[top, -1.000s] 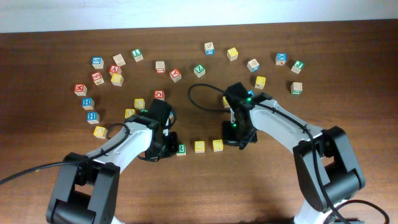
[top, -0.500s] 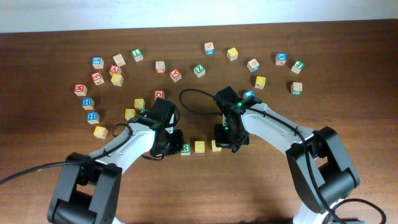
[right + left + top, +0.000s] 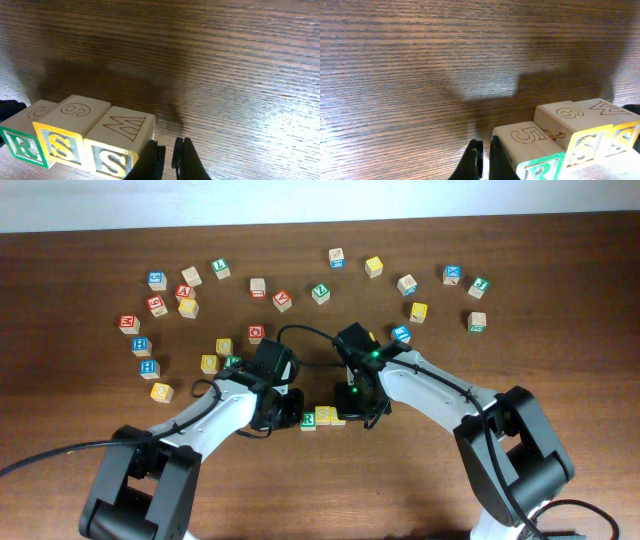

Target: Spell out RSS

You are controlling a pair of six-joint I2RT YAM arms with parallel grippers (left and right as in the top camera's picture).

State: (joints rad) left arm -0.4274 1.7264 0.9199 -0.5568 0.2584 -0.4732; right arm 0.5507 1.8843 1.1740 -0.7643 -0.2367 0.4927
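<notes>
The green R cube point(image 3: 308, 421) and the two yellow S cubes point(image 3: 324, 416) point(image 3: 338, 417) stand touching in a row reading R S S at the table's middle front. My left gripper point(image 3: 291, 411) is shut and empty, its fingers against the R cube's left side. My right gripper point(image 3: 358, 411) is shut and empty, against the right S cube's right side. In the left wrist view the jaws point(image 3: 482, 162) sit beside the R cube point(image 3: 535, 150). In the right wrist view the jaws point(image 3: 167, 157) sit beside the S cube point(image 3: 117, 145), with the other S point(image 3: 62, 137) and the R point(image 3: 22, 142) further left.
Several other letter cubes lie in an arc across the back, from a yellow one point(image 3: 160, 391) at the left, past a red one point(image 3: 282, 301), to a green one point(image 3: 477, 321) at the right. A blue cube point(image 3: 401, 334) lies close behind my right arm.
Both grippers have moved inward towards each other. The three cubes, spaced apart before, have been pushed together into a touching row and shifted slightly to the right on the left side.
</notes>
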